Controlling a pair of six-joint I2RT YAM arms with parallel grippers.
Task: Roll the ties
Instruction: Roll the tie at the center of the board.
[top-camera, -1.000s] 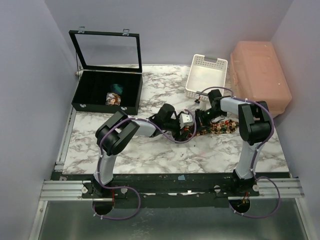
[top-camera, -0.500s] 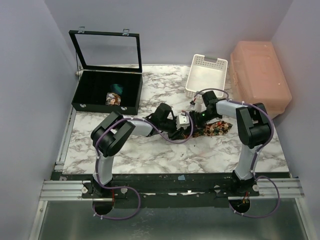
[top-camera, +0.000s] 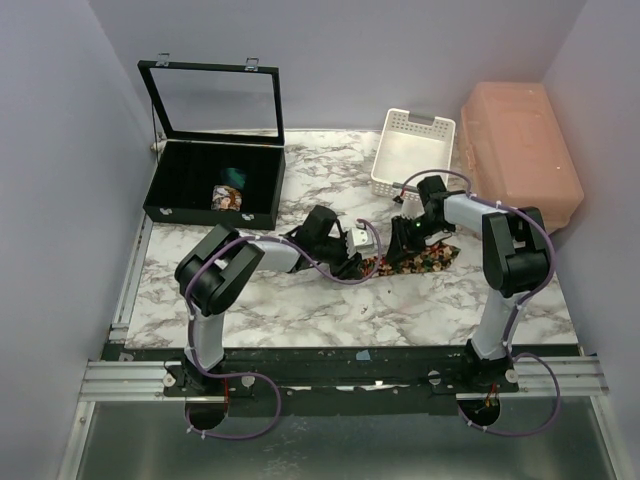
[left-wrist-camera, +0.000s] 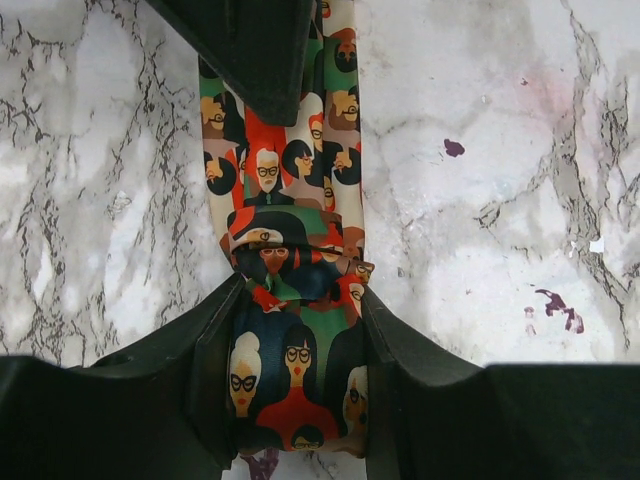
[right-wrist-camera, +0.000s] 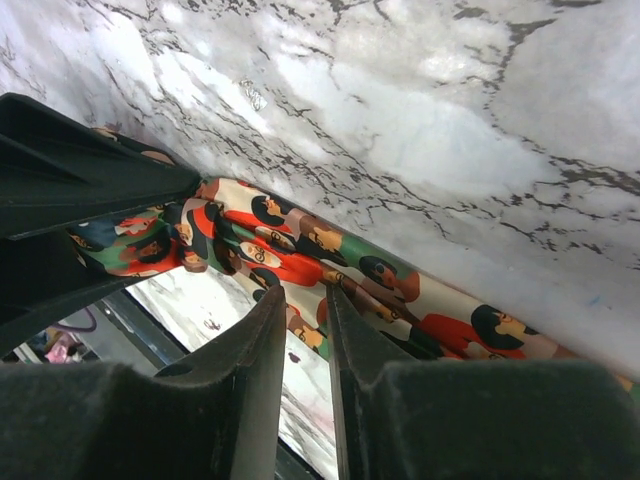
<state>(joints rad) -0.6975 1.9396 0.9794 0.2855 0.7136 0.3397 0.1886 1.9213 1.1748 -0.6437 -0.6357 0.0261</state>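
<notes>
A marble counter (top-camera: 300, 300) carries an open black case (top-camera: 215, 185) at its far left. One tie (left-wrist-camera: 285, 180), printed with cartoon faces, lies flat near the counter's middle. My left end effector (left-wrist-camera: 295, 330) is clamped on both sides of the tie's rolled end. My right end effector (right-wrist-camera: 305, 298) stands slightly parted, gripping nothing, its tips close to the tie's flat stretch.

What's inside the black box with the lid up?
The black box holds a rolled patterned tie and a teal tie behind it. The rest is too dark to see.
</notes>
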